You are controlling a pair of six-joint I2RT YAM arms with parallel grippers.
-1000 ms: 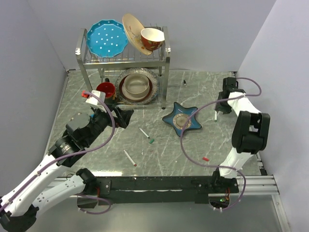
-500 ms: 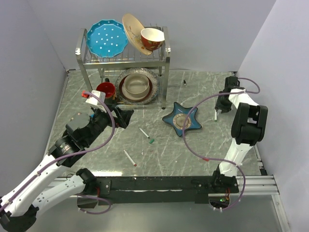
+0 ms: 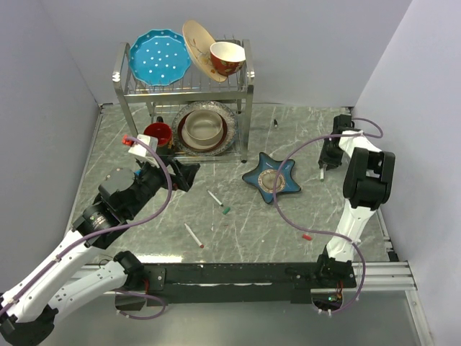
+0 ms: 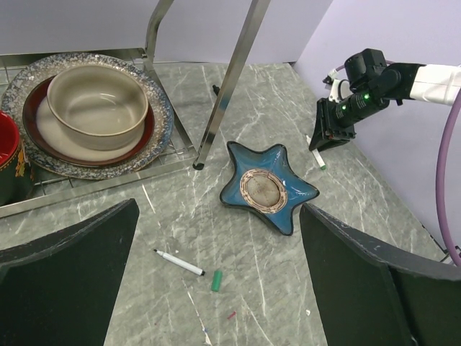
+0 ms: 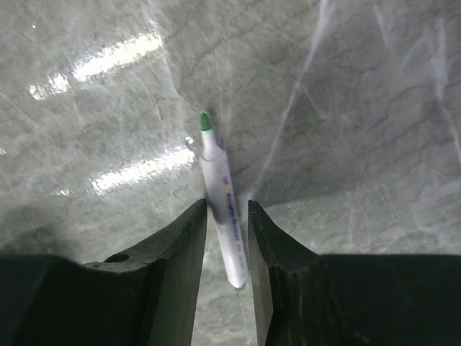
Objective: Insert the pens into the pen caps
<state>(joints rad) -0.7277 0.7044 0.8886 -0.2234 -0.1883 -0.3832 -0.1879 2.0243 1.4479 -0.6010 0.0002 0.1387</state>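
glossy grey veined tabletop (image 3: pixel 245 229), pens (image 3: pixel 215 197) scattered; pale lilac walls (image 3: pixel 310 43) around

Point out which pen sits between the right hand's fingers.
The green-tipped pen, right of the star dish, lies between the right hand fingers; the black-tipped pen and red-tipped pen lie mid-table, unattended.

Both are the same build tbh: glossy white shells on the left arm (image 3: pixel 50 277) and right arm (image 3: pixel 367 184), chunky black joints, a purple cable (image 4: pixel 441 180) looping off each, matte black gripper fingers (image 5: pixel 166 259), one shared black base rail (image 3: pixel 238 274).
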